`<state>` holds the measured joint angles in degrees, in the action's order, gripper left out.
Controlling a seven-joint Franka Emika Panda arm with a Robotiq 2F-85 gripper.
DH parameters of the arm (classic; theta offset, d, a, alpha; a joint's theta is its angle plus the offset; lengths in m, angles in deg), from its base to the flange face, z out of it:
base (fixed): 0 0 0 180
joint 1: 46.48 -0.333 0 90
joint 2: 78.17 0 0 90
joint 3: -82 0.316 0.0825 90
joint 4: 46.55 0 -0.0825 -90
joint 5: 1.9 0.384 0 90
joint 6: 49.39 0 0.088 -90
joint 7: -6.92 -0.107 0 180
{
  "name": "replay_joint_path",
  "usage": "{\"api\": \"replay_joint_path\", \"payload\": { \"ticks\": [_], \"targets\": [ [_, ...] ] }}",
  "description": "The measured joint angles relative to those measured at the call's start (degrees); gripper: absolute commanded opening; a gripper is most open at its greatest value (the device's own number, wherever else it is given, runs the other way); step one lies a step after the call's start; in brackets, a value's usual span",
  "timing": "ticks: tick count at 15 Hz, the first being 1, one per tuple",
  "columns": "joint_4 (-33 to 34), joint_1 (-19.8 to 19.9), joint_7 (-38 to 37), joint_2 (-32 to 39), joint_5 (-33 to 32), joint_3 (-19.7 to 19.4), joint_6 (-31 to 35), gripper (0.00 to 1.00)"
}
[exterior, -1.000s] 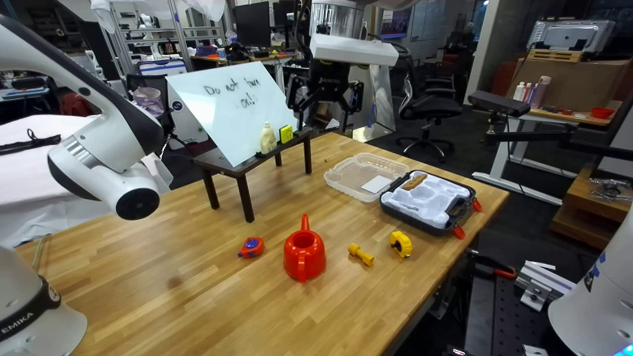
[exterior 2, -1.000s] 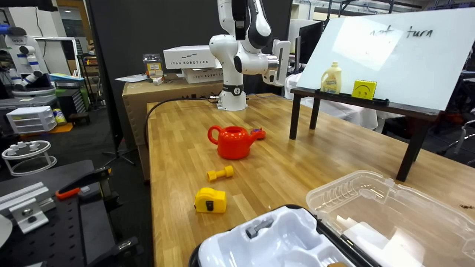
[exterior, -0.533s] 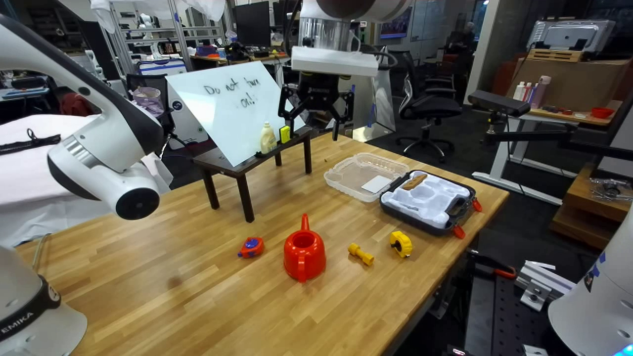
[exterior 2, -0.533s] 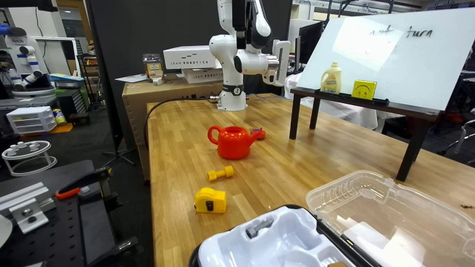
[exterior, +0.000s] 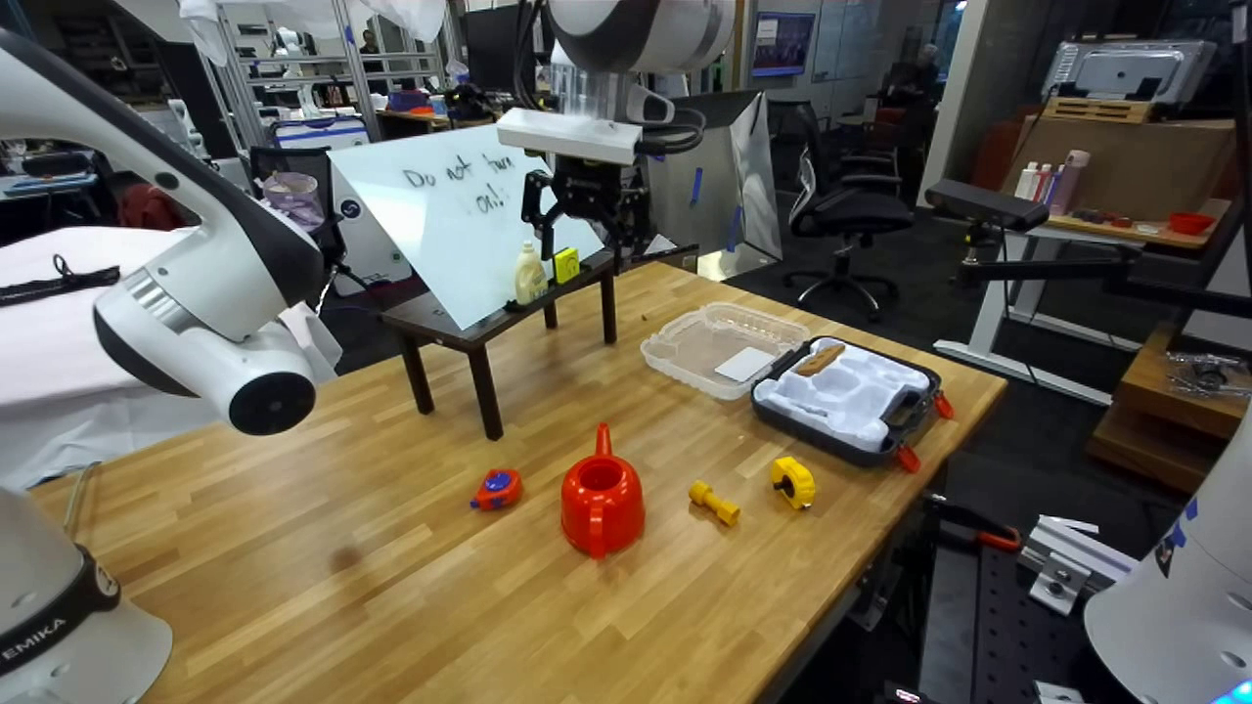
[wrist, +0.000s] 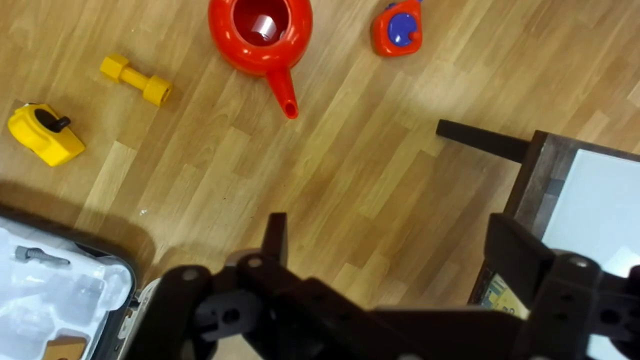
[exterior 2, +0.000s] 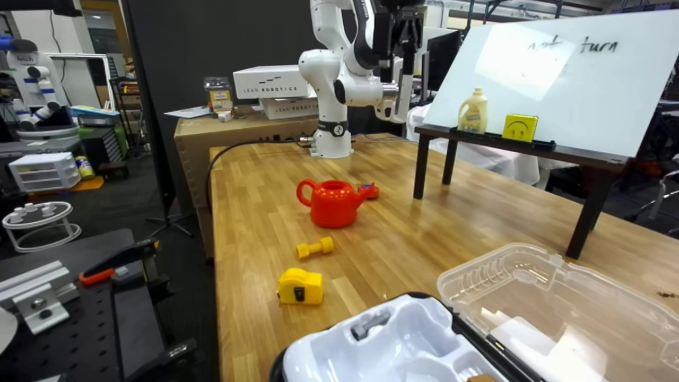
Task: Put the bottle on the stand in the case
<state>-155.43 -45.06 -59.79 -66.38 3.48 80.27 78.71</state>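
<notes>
One stand (exterior: 485, 391) holds one bottle (exterior: 530, 278); my one tool (wrist: 388, 224) hangs above the tabletop (exterior: 391, 567), spread wide.
Left to right in an exterior view, I count one whiteboard (exterior: 440, 215), the bottle and one yellow block (exterior: 566, 265) on the stand; then one red-and-blue toy (exterior: 497, 489), one red pot (exterior: 620, 510), one yellow dumbbell-shaped piece (exterior: 714, 503), one yellow tape measure (exterior: 796, 482) and one open case (exterior: 849, 391) on the tabletop. The bottle stands upright, long axis vertical, cap (exterior 2: 478, 92) pointing up.

Pale-yellow bottle (exterior 2: 475, 114) upright on stand (exterior: 425, 317)
</notes>
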Motion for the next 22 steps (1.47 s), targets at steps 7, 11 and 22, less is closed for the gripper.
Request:
{"api": "replay_joint_path", "payload": {
  "ticks": [7,11,22],
  "targets": [
    [1.09,-0.23,-1.52,0.73,0.09,-0.07,-0.55,1.00],
    [1.06,-0.27,-1.52,0.76,0.06,-0.10,-0.43,1.00],
    [11.65,-0.32,-4.71,7.58,0.05,-1.90,5.23,1.00]
  ]
}}
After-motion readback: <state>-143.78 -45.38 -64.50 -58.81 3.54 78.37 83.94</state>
